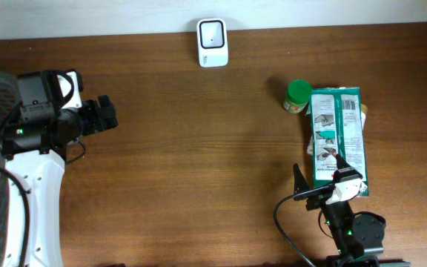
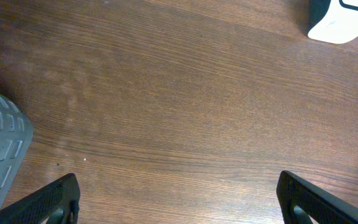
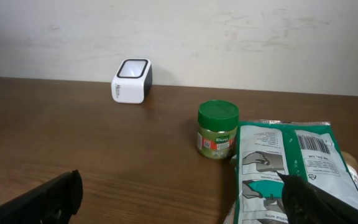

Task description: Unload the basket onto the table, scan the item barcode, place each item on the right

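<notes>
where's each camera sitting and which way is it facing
Overhead: above the table, looking straight down; scanner, jar, packet, left arm, right arm.
Left wrist: close over bare wood, looking down; left fingers at bottom corners.
Right wrist: low, facing the wall; right fingers at bottom.
Shared: scanner in all three; jar and packet in overhead and right wrist.

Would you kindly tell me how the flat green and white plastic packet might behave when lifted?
The flat green and white plastic packet looks thin, so it probably sags if lifted by one end. Its smooth film may be slippery. Lying flat, it should slide, not roll.
</notes>
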Available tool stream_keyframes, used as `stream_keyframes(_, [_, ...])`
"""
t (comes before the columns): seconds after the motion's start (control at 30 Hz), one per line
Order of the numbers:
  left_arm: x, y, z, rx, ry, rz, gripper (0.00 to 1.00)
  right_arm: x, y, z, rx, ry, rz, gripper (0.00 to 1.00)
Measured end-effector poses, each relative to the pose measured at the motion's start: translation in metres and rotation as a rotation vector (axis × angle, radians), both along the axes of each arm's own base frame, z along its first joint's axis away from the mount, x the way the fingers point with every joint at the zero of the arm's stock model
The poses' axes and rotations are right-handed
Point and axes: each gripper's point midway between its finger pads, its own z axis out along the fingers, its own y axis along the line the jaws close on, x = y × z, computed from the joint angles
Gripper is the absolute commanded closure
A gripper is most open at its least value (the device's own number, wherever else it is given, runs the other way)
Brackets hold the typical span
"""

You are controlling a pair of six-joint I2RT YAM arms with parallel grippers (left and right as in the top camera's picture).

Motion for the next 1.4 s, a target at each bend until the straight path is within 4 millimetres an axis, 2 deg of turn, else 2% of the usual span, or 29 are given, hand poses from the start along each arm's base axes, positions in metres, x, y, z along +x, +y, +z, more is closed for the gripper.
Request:
stream_keyframes(0.13, [0.003,0.001,0.002,0.007,-0.014,0.003,0.01,0.000,0.000,0.000,0.000,0.000,0.000,0.02])
stream_keyframes(0.2, [0.018,0.007,0.016,0.034,-0.110,0.014,0.01,0.000,0.000,0.000,0.000,0.000,0.000,0.02])
stream_keyframes(0.3, [0.033,0.008,0.054,0.075,-0.372,0.021,0.01,0.000,0.000,0.000,0.000,-0.002,0.000,0.02])
stream_keyframes(0.33, [0.020,-0.002,0.084,0.097,-0.577,0.007,0.01,0.000,0.000,0.000,0.000,-0.001,0.000,0.02])
stream_keyframes(0.4, [0.007,-0.009,0.117,0.121,-0.819,-0.004,0.01,0.000,0.000,0.001,0.000,-0.003,0.000,0.02])
stream_keyframes(0.43, [-0.023,-0.013,0.111,0.131,-0.917,-0.003,0.01,0.000,0.000,0.001,0.000,-0.004,0.000,0.02])
stream_keyframes(0.47, [-0.041,-0.015,0.104,0.138,-0.965,0.001,0.01,0.000,0.000,0.001,0.001,-0.005,0.000,0.02])
stream_keyframes(0.5, [-0.054,-0.016,0.098,0.146,-1.003,0.010,0.01,0.000,0.000,0.001,0.000,-0.004,0.000,0.02])
stream_keyframes(0.53, [-0.067,-0.014,0.081,0.156,-1.017,0.027,0.01,0.000,0.000,0.001,0.001,-0.005,0.000,0.02])
stream_keyframes(0.67, [-0.100,-0.007,0.035,0.182,-1.054,0.090,0.01,0.000,0.000,0.001,0.000,-0.004,0.000,0.02])
stream_keyframes(0.7, [-0.105,-0.006,0.030,0.187,-1.071,0.099,0.01,0.000,0.000,0.001,0.000,-0.005,0.000,0.02])
stream_keyframes(0.83, [-0.117,-0.005,0.012,0.195,-1.109,0.115,0.01,0.000,0.000,0.001,0.000,-0.003,0.000,0.02])
stream_keyframes(0.9, [-0.118,-0.006,-0.005,0.191,-1.069,0.110,0.01,0.000,0.000,0.001,0.000,-0.003,0.000,0.02])
stream_keyframes(1.0, [-0.120,-0.009,-0.019,0.182,-1.020,0.097,0.01,0.000,0.000,0.001,0.000,-0.003,0.000,0.02])
stream_keyframes(1.2, [-0.122,-0.011,-0.029,0.177,-0.983,0.089,0.01,0.000,0.000,0.001,0.000,-0.004,0.000,0.02])
stream_keyframes(1.33, [-0.123,-0.011,-0.062,0.170,-0.848,0.082,0.01,0.000,0.000,0.001,0.000,-0.005,0.000,0.02])
stream_keyframes(1.4, [-0.123,-0.011,-0.062,0.169,-0.847,0.082,0.01,0.000,0.000,0.001,0.000,-0.004,0.000,0.02])
